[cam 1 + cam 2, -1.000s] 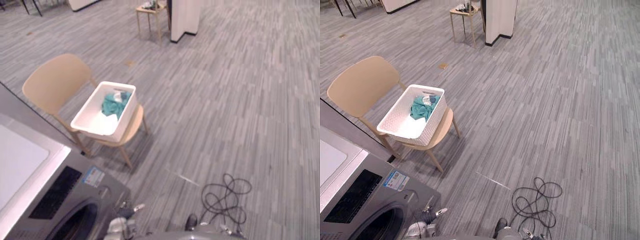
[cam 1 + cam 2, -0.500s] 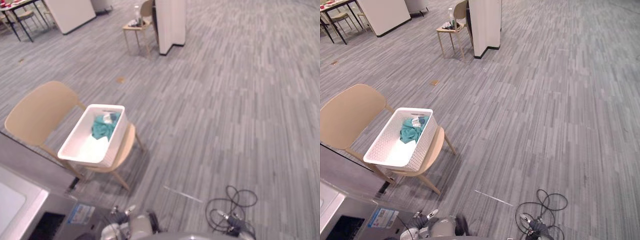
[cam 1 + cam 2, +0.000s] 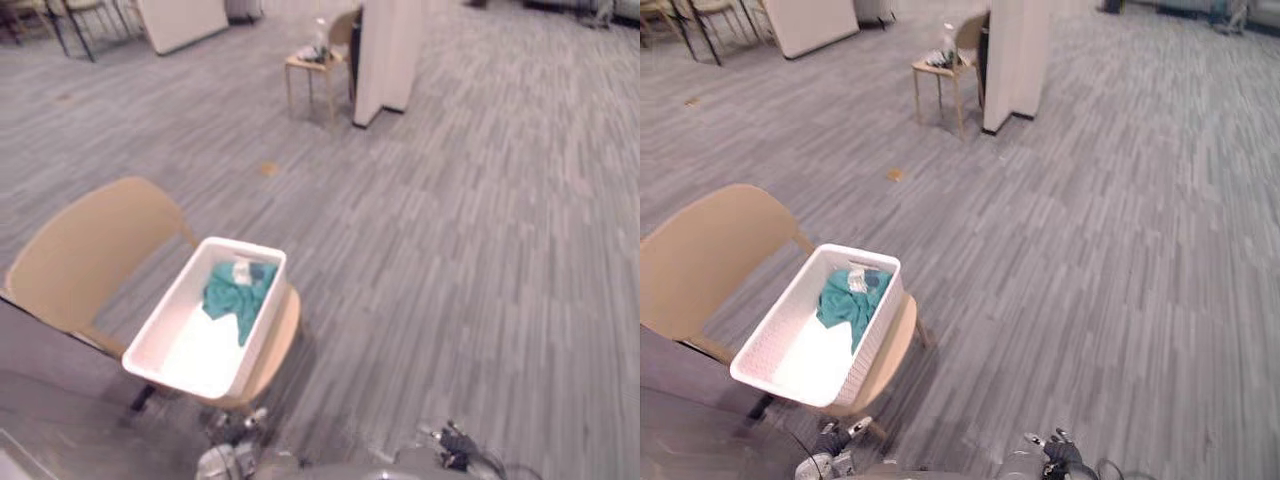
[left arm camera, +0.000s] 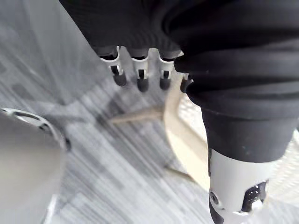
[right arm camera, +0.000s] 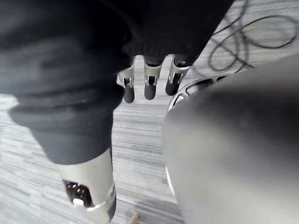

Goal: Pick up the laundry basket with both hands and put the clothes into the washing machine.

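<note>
A white laundry basket sits on the seat of a tan chair at the left of the eye views. A teal garment with a small pale piece lies at the basket's far end. My left hand hangs low at the bottom edge, just in front of the chair and apart from the basket. In the left wrist view its fingers are straight and hold nothing, with the chair seat past them. My right hand hangs low at the bottom right, its fingers straight and empty.
The grey top of the washing machine fills the lower left corner. At the back stand a small wooden chair with a bottle, a white pillar and a white panel. Grey plank floor spreads to the right.
The whole picture has shifted, so the camera moved: the washing machine's front has slid out at the lower left. The basket stays on the chair. Both hands stay low.
</note>
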Tool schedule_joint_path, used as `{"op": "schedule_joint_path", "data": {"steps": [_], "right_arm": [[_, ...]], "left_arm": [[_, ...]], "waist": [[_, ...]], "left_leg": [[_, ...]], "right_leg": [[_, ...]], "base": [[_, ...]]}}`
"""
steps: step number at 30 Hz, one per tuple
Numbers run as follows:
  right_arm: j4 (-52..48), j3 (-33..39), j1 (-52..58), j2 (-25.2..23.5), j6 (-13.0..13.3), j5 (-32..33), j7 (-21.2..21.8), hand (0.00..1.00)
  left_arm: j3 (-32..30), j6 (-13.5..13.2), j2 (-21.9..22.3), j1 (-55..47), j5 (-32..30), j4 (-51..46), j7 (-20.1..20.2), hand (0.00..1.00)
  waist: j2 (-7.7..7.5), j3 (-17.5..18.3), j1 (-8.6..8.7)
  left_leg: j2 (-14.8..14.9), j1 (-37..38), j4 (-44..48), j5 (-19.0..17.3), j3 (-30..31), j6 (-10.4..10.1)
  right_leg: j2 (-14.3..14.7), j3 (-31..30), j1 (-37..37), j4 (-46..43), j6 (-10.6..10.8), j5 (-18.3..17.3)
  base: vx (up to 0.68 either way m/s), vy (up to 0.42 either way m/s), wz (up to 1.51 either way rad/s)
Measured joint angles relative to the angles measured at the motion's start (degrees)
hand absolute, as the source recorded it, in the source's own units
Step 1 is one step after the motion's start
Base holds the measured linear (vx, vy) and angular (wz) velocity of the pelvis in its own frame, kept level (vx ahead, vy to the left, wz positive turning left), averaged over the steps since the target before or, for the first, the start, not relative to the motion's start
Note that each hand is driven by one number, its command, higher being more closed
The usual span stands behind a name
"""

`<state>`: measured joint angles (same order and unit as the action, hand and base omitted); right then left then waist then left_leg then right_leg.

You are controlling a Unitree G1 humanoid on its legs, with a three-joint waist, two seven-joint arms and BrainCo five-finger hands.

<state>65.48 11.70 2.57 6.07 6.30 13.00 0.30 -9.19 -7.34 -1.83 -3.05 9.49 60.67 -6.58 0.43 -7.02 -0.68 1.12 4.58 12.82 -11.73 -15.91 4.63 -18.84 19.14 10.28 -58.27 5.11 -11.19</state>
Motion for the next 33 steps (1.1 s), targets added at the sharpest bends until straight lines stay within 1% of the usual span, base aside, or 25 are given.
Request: {"op": "schedule_joint_path", "data": {"steps": [1,2,3,4,5,6,7,8,9,10,11,13,15,17,18,19,20,21,22,23,24,25,28,30,33], "right_arm": [[-0.1,1.2,0.7,0.3,0.1,0.0,0.0,0.0],[-0.1,2.0,1.0,0.4,0.1,0.0,0.0,0.0],[0.0,3.4,2.2,0.5,0.0,0.0,0.0,0.0],[-0.1,5.8,3.6,-0.2,0.0,0.4,-0.1,0.0],[-0.1,6.0,3.9,-0.4,0.0,0.5,-0.1,0.0],[-0.1,6.3,4.8,-1.3,-0.1,0.9,-0.2,0.0],[-0.1,6.3,5.6,-2.6,-0.1,1.2,-0.2,0.0],[-0.1,6.3,6.0,-2.7,-0.1,1.2,-0.1,0.0],[0.0,6.3,6.5,-2.7,-0.2,1.1,0.0,0.0],[0.1,6.5,6.5,-1.8,-0.3,1.1,0.0,0.0],[0.2,7.0,6.5,-0.8,-0.4,1.0,0.0,0.0],[0.7,8.3,6.5,-0.2,-0.4,0.9,0.2,0.0],[1.5,8.6,6.6,-0.1,-0.4,0.9,1.3,0.0],[2.9,9.5,6.3,0.1,-0.4,0.7,1.3,0.0],[4.0,10.5,6.4,0.0,-0.4,0.5,1.2,0.0],[4.4,10.9,6.4,0.0,-0.5,0.4,1.2,0.0],[4.4,11.2,6.3,-0.1,-0.4,0.4,1.2,0.0],[4.6,12.1,5.8,0.0,-0.4,0.4,1.1,0.0],[4.6,12.2,5.8,0.2,-0.3,0.5,1.0,0.0],[4.3,12.4,5.8,0.0,-0.3,0.6,1.0,0.0],[2.9,13.2,6.1,-0.6,-0.2,1.1,1.0,0.0],[2.7,14.1,6.1,-1.0,-0.2,1.9,0.9,0.0],[3.2,14.5,3.8,-3.9,-0.4,2.2,0.9,0.0],[3.2,13.7,1.7,-4.4,-0.4,2.2,0.8,0.0],[1.6,8.0,-0.6,-4.6,-0.3,2.2,0.7,0.0]], "left_arm": [[0.6,-0.1,0.2,1.0,0.0,-0.3,0.1,0.0],[0.8,-0.3,0.6,1.5,0.0,-0.5,0.1,0.0],[1.1,-0.7,1.0,2.3,-0.1,-0.6,0.2,0.0],[1.2,-0.9,1.7,2.5,-0.3,-0.6,0.2,0.0],[1.2,-0.9,1.7,2.5,-0.4,-0.6,0.2,0.0],[0.4,-0.9,1.6,1.8,-0.6,-1.1,0.2,0.0],[-0.6,-0.8,1.0,0.8,-0.7,-1.2,0.1,0.0],[-0.7,-0.7,1.0,0.2,-0.9,-1.2,0.2,0.0],[-2.0,-0.8,1.2,-0.8,-1.2,-1.6,0.3,0.0],[-2.8,-0.7,2.1,-0.7,-1.3,-1.4,0.3,0.0],[-3.6,-0.7,3.0,-1.3,-1.4,-1.3,0.5,0.0],[-5.3,-0.8,3.4,-1.5,-1.7,0.1,0.6,0.0],[-7.9,-0.7,3.2,-1.6,-1.6,0.6,1.4,0.0],[-9.6,-0.7,2.8,-2.4,-1.3,0.7,1.7,0.0],[-9.5,-0.5,1.9,-3.2,-1.2,1.0,1.7,0.0],[-10.1,-0.4,1.3,-3.4,-0.6,1.1,1.8,0.0],[-10.2,-0.3,0.9,-3.3,-0.7,1.2,1.7,0.0],[-10.6,0.1,0.4,-3.1,-0.6,1.2,1.8,0.0],[-10.3,0.4,-0.4,-3.6,-0.7,1.2,1.7,0.0],[-9.8,0.5,-0.8,-3.9,-0.7,1.3,1.7,0.0],[-7.9,0.6,-1.7,-4.1,-1.2,1.7,1.7,0.0],[-6.6,0.7,-1.9,-3.5,-1.3,1.8,1.8,0.0],[-6.0,0.9,-3.8,-3.3,-1.8,2.0,2.3,0.0],[-5.9,0.9,-4.0,-3.6,-1.8,2.4,2.6,0.0],[-3.8,0.8,-4.3,-3.7,-1.9,2.9,2.7,0.0]], "waist": [[0.41,0.0,0.11],[0.55,-0.1,0.32],[0.86,0.0,1.12],[0.75,0.2,1.65],[0.65,0.3,1.58],[-0.93,1.3,1.44],[-1.99,1.9,1.5],[-1.96,2.2,1.62],[-1.91,2.8,0.97],[-0.29,2.9,0.8],[1.18,3.0,0.76],[2.1,3.0,0.68],[1.95,2.8,0.72],[1.86,2.7,0.7],[1.5,2.4,0.59],[0.79,2.5,0.68],[0.9,2.4,0.72],[1.08,2.0,0.86],[0.76,2.2,0.72],[0.49,2.2,0.87],[0.24,2.3,1.73],[-0.14,2.4,1.86],[-3.15,2.2,0.93],[-3.84,2.2,0.53],[-3.74,2.2,-0.41]], "left_leg": [[0.0,1.0,-0.5,0.0,3.1,0.0],[0.1,1.2,-0.6,0.0,4.9,-0.1],[0.4,1.1,-0.5,-0.1,9.0,-1.2],[0.9,0.9,-0.2,-0.9,12.7,-3.1],[0.9,0.8,0.1,-1.1,13.3,-3.5],[1.2,-0.2,1.7,-2.4,15.9,-5.7],[1.7,-1.5,3.9,-4.4,19.0,-8.0],[2.4,-2.0,4.8,-5.2,20.8,-9.2],[4.2,-1.9,5.3,-6.0,22.6,-10.7],[5.7,-2.0,5.4,-5.9,23.8,-11.3],[7.9,-1.8,4.7,-3.9,24.0,-13.0],[10.7,-1.1,4.0,-0.8,24.5,-15.2],[11.8,-3.0,6.8,1.2,26.5,-16.0],[12.5,-6.3,11.6,2.6,26.4,-14.7],[13.3,-8.5,13.4,4.5,23.5,-13.6],[15.0,-9.6,13.6,6.0,17.9,-12.0],[15.9,-10.4,14.2,5.9,14.7,-11.3],[19.6,-13.5,19.5,4.2,3.8,-6.9],[22.1,-13.4,24.8,2.1,-7.3,-3.9],[22.2,-12.6,25.4,1.2,-11.8,-3.2],[21.1,-12.1,21.7,-0.6,-18.1,-4.3],[17.8,-12.2,16.3,-0.4,-18.7,-5.3],[9.5,-12.2,5.6,5.7,-15.5,-3.1],[6.4,-11.5,1.5,8.0,-14.1,-2.7],[4.1,-10.0,-3.7,10.1,-13.2,-3.0]], "right_leg": [[0.1,0.3,0.9,6.2,-0.1,-2.2],[0.3,-0.6,1.3,10.2,-0.3,-2.3],[1.2,-5.8,1.6,19.7,-0.2,-2.0],[2.7,-16.7,0.8,30.9,-0.1,0.5],[3.0,-18.9,0.8,32.5,-0.1,1.2],[2.7,-26.0,0.2,38.2,-0.6,5.6],[2.6,-28.8,-1.1,41.2,2.6,10.3],[2.7,-28.1,-2.7,41.0,6.2,7.9],[3.0,-23.3,-4.7,42.4,8.9,3.3],[4.2,-21.5,-5.3,42.2,8.5,3.0],[5.9,-18.7,-6.9,41.3,7.1,2.0],[8.4,-14.8,-9.9,41.0,5.4,1.0],[9.5,-11.1,-13.3,42.2,4.2,0.3],[10.4,-7.1,-16.1,44.1,3.3,-0.2],[10.6,-4.0,-17.9,45.4,2.7,-0.3],[10.5,-0.8,-19.4,47.0,2.1,0.1],[10.7,0.8,-19.8,47.5,1.7,0.4],[10.8,4.8,-20.4,47.9,0.9,0.1],[10.7,7.5,-21.7,49.5,0.9,0.6],[10.5,9.1,-22.5,50.4,1.3,1.1],[10.2,12.3,-23.0,51.1,1.8,1.2],[9.2,14.5,-22.7,51.2,2.3,1.1],[8.1,13.6,-22.1,54.9,0.3,3.8],[6.9,14.0,-22.3,55.2,0.3,3.9],[6.2,14.5,-22.3,55.1,0.5,4.0]], "base": [[0.25,-0.067,1.02],[0.28,-0.134,1.5],[0.32,-0.27,1.95],[0.31,-0.31,1.77],[0.31,-0.4,1.51],[0.21,-0.445,1.19],[0.2,-0.492,1.38],[0.17,-0.547,1.24],[0.16,-0.417,0.81],[0.18,-0.455,0.9],[0.15,-0.402,0.82],[0.1,-0.402,0.83],[0.02,-0.274,0.89],[-0.05,-0.227,1.08],[-0.07,-0.162,1.33],[-0.05,-0.125,1.32],[-0.06,-0.07,1.38],[-0.08,-0.022,1.22],[-0.06,-0.007,1.24],[0.0,0.054,1.32],[0.04,0.098,1.57],[0.03,0.104,1.55],[0.04,0.084,0.98],[0.02,0.064,0.56],[-0.02,0.031,0.26]]}}
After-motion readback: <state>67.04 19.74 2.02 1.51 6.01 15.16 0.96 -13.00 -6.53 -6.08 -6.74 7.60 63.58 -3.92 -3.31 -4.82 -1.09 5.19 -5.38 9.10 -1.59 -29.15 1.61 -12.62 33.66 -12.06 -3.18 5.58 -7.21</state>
